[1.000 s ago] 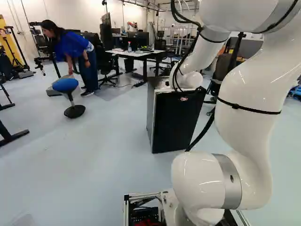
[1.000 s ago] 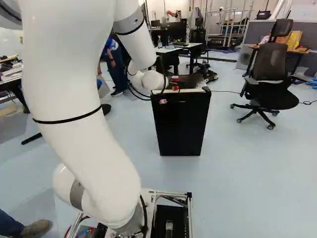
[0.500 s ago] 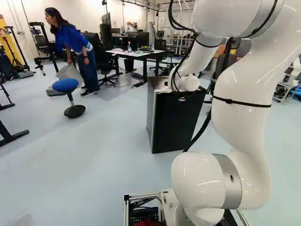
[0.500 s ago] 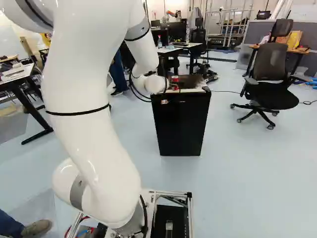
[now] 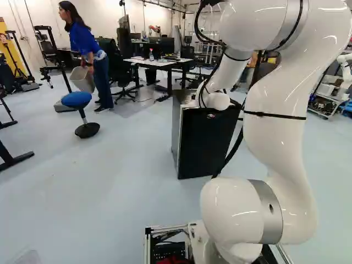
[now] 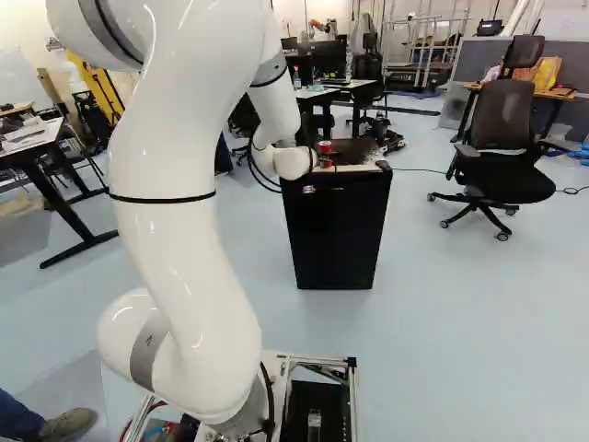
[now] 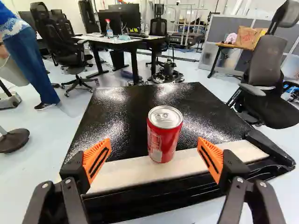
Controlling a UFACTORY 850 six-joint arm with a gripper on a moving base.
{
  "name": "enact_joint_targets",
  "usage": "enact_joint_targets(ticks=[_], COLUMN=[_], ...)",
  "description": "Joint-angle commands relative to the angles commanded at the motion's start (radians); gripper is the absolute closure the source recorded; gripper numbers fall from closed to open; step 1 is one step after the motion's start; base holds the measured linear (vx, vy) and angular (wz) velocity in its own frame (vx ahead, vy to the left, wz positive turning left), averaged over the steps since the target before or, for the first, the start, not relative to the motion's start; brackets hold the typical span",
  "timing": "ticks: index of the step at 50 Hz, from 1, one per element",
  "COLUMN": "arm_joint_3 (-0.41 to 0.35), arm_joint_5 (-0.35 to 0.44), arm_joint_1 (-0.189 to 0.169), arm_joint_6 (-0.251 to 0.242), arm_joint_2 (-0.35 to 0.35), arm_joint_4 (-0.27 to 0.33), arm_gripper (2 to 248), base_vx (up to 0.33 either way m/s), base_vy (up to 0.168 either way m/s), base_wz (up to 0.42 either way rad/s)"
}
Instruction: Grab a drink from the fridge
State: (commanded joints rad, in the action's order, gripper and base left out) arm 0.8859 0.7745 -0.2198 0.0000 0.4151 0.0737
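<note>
A red drink can (image 7: 164, 135) stands upright on the black fridge top (image 7: 121, 109), at its pale front strip. In the wrist view my gripper (image 7: 155, 156) is open, with one orange-padded finger to each side of the can, which stands ahead of the fingertips, untouched. The can (image 6: 325, 146) also shows on the fridge (image 6: 336, 235) in the right base view, just beside my arm's white wrist (image 6: 291, 164). The wrist hides the gripper in both base views. The black fridge front (image 5: 208, 144) looks shut in the left base view.
An office chair (image 6: 502, 138) stands to the right beyond the fridge. Behind it are desks (image 5: 157, 64) with monitors, and a blue stool (image 5: 77, 100) is at the left. Another robot (image 5: 345, 69) stands at the far right of the left base view.
My arm has swung over, leftward in the left base view and rightward in the right one, its wrist ending slightly lower and closer beside the can. The can and fridge have stayed put.
</note>
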Motion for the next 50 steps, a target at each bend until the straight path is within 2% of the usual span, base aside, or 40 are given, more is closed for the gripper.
enact_joint_targets(ticks=[12,25,42,43,47,48,50], arm_joint_3=[0.025,0.063,0.092,0.092,0.092,0.092,0.092], arm_joint_5=[0.007,0.074,0.074,0.074,0.074,0.074,0.074], arm_joint_1=[-0.008,-0.013,-0.017,-0.017,-0.017,-0.017,-0.017], arm_joint_6=[0.000,0.000,0.000,0.000,0.000,0.000,0.000], arm_joint_2=[0.044,0.093,0.115,0.115,0.115,0.115,0.115], arm_joint_4=[0.000,0.000,0.000,0.000,0.000,0.000,0.000], arm_gripper=[3,3,3,13,13,50,50], base_vx=[0.000,0.000,0.000,0.000,0.000,0.000,0.000], base_vy=[0.000,0.000,0.000,0.000,0.000,0.000,0.000], base_wz=[0.000,0.000,0.000,0.000,0.000,0.000,0.000])
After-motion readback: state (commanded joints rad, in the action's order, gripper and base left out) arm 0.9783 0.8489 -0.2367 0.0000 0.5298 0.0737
